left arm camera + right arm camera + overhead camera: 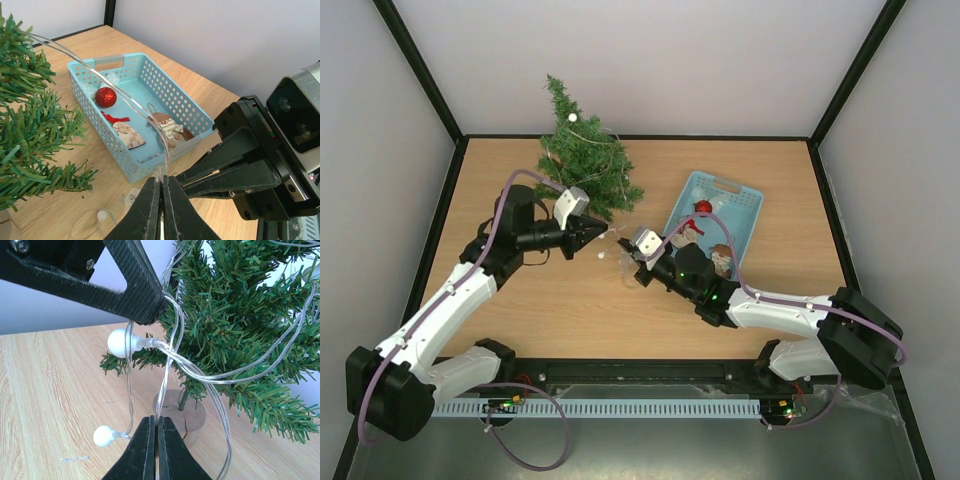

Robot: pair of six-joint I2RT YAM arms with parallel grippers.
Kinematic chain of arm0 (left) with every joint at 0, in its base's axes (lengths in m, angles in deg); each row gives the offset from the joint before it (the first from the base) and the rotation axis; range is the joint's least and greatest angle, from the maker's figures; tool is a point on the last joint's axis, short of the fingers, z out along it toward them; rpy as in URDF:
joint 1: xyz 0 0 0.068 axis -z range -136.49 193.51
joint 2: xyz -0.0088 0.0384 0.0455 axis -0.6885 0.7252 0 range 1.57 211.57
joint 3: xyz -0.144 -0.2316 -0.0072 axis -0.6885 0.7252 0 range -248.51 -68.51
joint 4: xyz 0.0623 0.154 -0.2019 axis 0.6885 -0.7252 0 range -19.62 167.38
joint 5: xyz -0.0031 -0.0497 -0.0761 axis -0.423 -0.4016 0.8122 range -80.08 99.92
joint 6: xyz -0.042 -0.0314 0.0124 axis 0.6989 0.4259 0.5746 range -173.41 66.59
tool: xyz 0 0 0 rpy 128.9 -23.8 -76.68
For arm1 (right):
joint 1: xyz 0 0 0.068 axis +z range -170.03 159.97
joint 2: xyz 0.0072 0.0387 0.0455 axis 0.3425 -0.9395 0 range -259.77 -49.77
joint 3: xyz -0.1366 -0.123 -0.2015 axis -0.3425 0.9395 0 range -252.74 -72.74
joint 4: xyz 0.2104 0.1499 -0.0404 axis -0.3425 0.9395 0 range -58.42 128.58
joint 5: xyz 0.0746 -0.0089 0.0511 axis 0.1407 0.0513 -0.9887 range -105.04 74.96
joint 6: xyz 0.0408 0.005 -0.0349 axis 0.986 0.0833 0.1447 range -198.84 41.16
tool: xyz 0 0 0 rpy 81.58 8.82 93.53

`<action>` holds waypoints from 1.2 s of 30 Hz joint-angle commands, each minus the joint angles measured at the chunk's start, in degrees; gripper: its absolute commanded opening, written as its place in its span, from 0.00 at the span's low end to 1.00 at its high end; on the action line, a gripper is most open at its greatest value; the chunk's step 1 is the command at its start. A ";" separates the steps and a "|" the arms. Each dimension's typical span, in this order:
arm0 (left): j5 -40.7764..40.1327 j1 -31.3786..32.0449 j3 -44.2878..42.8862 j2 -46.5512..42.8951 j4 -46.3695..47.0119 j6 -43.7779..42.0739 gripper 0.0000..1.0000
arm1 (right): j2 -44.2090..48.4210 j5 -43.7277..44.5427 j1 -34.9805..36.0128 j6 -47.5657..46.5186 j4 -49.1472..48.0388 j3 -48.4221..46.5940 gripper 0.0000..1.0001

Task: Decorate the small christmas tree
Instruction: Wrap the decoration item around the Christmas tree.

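Found the small christmas tree (582,160) upright at the far side of the table (580,320), left of the blue basket (730,186), with clear light wire (200,375) draped through its branches. Saw left claw (603,237) and right claw (623,258) each pressed together, pinching that wire, tips nearly touching. Probably needed some slack, a gentle lift over the nearest branch, and no tug hard enough to tip the tree.

Bristly tree (585,160), matt wooden table (570,300)
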 commanded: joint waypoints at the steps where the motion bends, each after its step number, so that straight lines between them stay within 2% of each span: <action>1: -1.40 -0.33 -2.89 -0.70 -4.16 -4.42 0.02 | 1.32 0.65 -0.09 -1.63 1.00 0.10 0.02; 6: 0.87 -0.63 -4.06 0.65 -7.28 -5.51 0.02 | 1.44 2.37 -0.17 -2.43 1.08 -0.16 0.02; 7: 2.65 -0.64 -4.12 0.88 -6.79 -4.59 0.02 | 1.36 3.40 -0.15 -2.53 1.09 -0.22 0.05; 10: 8.42 -0.64 -3.07 1.20 -1.56 -0.10 0.02 | 1.76 4.74 -0.14 -3.00 2.61 -1.24 0.23; 15: 11.72 -0.64 -2.24 1.45 2.78 5.29 0.02 | 4.53 2.91 -0.08 -5.46 6.12 -3.22 0.40; 19: 12.57 -0.64 -1.88 2.14 5.32 9.49 0.02 | 6.11 2.51 -0.06 -11.67 3.80 -1.03 0.40; 25: 13.27 -0.63 -0.85 1.94 9.41 14.41 0.02 | 8.66 1.45 0.39 -20.87 -6.49 3.31 0.40; 36: 12.94 -0.64 0.63 2.02 14.53 18.83 0.02 | 3.91 -4.12 0.91 -30.35 -16.92 3.70 0.37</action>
